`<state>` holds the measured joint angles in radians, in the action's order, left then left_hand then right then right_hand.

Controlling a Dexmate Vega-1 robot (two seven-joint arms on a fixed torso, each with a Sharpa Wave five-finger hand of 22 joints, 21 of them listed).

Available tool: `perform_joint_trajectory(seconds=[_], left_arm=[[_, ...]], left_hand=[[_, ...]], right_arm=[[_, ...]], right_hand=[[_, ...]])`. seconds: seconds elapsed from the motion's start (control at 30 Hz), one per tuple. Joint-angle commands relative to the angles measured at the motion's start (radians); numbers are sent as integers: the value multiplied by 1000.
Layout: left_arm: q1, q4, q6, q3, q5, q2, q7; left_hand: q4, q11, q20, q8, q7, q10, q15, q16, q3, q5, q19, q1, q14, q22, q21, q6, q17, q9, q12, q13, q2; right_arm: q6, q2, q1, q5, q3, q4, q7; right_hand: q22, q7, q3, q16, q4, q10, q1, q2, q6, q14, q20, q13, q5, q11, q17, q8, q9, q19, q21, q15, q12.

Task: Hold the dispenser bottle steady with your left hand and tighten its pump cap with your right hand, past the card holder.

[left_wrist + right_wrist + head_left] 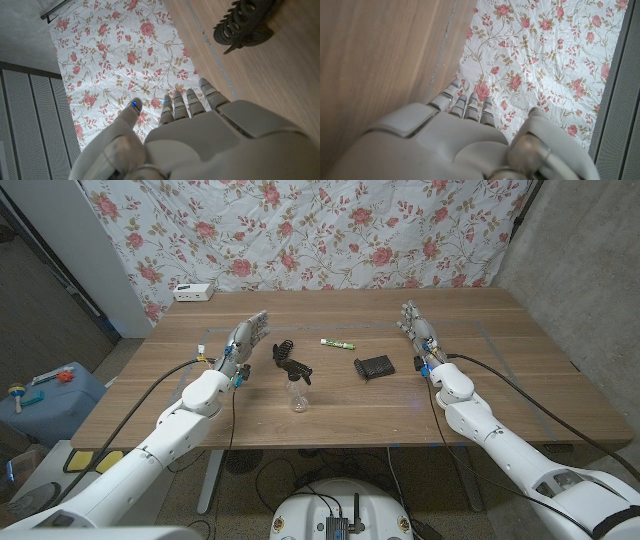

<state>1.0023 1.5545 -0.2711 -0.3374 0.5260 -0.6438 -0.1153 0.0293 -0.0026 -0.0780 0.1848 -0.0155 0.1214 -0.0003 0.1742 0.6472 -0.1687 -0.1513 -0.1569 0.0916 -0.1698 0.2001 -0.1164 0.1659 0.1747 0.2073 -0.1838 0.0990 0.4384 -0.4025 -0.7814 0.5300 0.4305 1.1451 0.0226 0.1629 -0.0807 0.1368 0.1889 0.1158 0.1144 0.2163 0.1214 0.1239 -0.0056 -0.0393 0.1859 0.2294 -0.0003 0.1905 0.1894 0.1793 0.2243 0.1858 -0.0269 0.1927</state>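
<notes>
A clear dispenser bottle (297, 393) with a black pump cap (294, 366) stands between my hands. My left hand (243, 342) is just beside it, fingers spread and holding nothing; my right hand (419, 330) is well apart, likewise spread and holding nothing.

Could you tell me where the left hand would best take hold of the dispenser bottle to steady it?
Probably around the clear body of the dispenser bottle, below the black pump cap, coming in from the robot's left. The bottle stands upright, its body is the free rounded part, and the left hand waits open on that side. That leaves the cap free for the right hand.
</notes>
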Motion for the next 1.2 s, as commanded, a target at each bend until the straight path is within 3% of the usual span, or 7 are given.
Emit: perform_joint_trajectory(seconds=[0.03,0.33,0.83,1.2], left_arm=[[68,48,-44,46,-20,-74,25],[126,89,-68,76,-30,-137,62],[131,87,-81,63,-73,-195,135],[174,104,-96,80,-148,-236,98]], left_hand=[[0,-9,8,1,11,5,-13,4,-7,-7,3,1,-1,-6,-3,0,3,2,1,-3,-13],[-9,-19,17,-1,25,6,-26,3,-15,-9,2,1,-1,-5,-4,0,1,1,0,-3,-28],[-36,-33,35,-4,40,4,-46,0,-36,-12,4,-2,-5,-3,-7,6,0,0,-4,-2,-69],[-68,-50,55,-11,66,-40,-69,-7,-69,-22,18,-4,-53,-2,-13,41,1,-1,-18,-2,-119]], right_arm=[[-18,2,-11,-27,6,31,58],[-26,-7,-28,-56,8,71,100],[-53,3,-43,-56,6,92,140],[-54,24,-30,-82,13,72,184]], right_hand=[[3,3,1,6,-6,3,1,-5,9,3,-52,3,5,-3,3,3,4,11,3,-23,3],[3,3,2,6,-7,2,1,-5,9,3,-51,3,5,-3,3,3,4,10,2,-23,2],[3,1,3,5,-8,-8,1,-5,0,1,-51,3,6,-6,3,-1,4,9,1,-22,-1],[3,6,5,7,-12,-6,3,-4,4,6,-53,2,7,-4,2,1,3,12,2,-26,0]])
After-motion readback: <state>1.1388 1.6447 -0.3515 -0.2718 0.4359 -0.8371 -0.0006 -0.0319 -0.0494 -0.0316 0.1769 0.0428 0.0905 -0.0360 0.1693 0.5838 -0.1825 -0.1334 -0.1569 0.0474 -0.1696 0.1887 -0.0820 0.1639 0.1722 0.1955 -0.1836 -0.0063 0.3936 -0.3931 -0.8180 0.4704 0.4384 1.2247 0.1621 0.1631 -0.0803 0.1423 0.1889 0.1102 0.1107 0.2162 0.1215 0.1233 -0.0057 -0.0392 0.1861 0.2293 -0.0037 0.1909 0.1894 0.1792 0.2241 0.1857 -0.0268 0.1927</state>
